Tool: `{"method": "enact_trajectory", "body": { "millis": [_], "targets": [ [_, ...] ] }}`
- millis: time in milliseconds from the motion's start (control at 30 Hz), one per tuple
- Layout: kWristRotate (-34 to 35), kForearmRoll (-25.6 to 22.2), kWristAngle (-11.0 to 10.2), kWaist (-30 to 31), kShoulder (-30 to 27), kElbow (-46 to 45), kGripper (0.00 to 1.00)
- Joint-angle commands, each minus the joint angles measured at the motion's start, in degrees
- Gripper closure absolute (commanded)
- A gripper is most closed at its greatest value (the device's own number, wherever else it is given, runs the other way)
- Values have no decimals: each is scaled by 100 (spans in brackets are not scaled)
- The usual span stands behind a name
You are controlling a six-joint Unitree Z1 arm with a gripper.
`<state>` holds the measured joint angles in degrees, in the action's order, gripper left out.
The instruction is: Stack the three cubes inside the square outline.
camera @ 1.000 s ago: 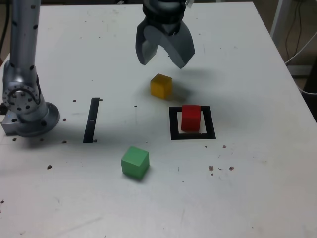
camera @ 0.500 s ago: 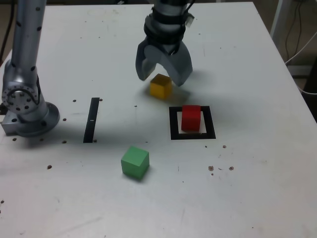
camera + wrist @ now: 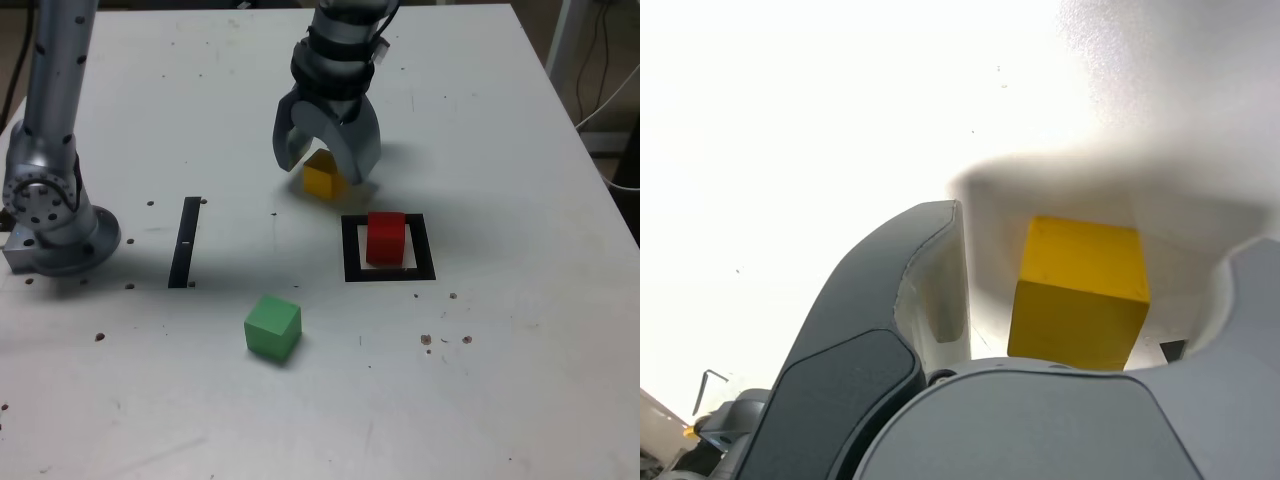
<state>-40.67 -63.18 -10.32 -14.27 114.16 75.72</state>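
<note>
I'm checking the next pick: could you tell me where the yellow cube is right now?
In the exterior view the yellow cube sits on the table between the gripper's open jaws, up-left of the square outline holding the red cube.

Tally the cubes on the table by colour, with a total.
Red cube: 1
Yellow cube: 1
Green cube: 1
Total: 3
</note>
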Motion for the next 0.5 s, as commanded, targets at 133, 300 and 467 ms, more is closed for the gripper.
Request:
{"method": "enact_trajectory", "body": {
  "millis": [133,300,467],
  "targets": [
    [162,4,-32,45,42,-16,56],
    [164,2,-32,60,43,8,64],
    [164,-18,-32,82,39,44,64]
  ]
}}
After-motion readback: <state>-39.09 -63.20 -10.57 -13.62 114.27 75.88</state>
